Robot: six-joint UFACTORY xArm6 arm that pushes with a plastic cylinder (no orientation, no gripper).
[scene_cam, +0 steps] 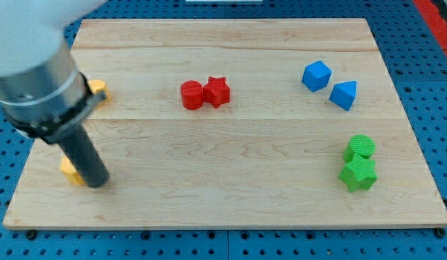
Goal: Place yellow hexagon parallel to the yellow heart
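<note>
Right then, my tip sat at the view's lower left, touching a yellow block just to its left, half hidden; the other yellow block lay well above. Which was the hexagon, I couldn't tell; a bare rod, nothing clamped.

the grey-and-white body of the arm is cut off by the view's top and left edges, and it is blurred. it covers part of a yellow block near the view's left edge of the pale wooden counter; not all of it shows, so its shape cannot be told. the dark rod hides much of a second yellow block lower down; its shape is also unclear. the tip sits just beside that block, on the view's right, but actual contact cannot be made out.
</note>
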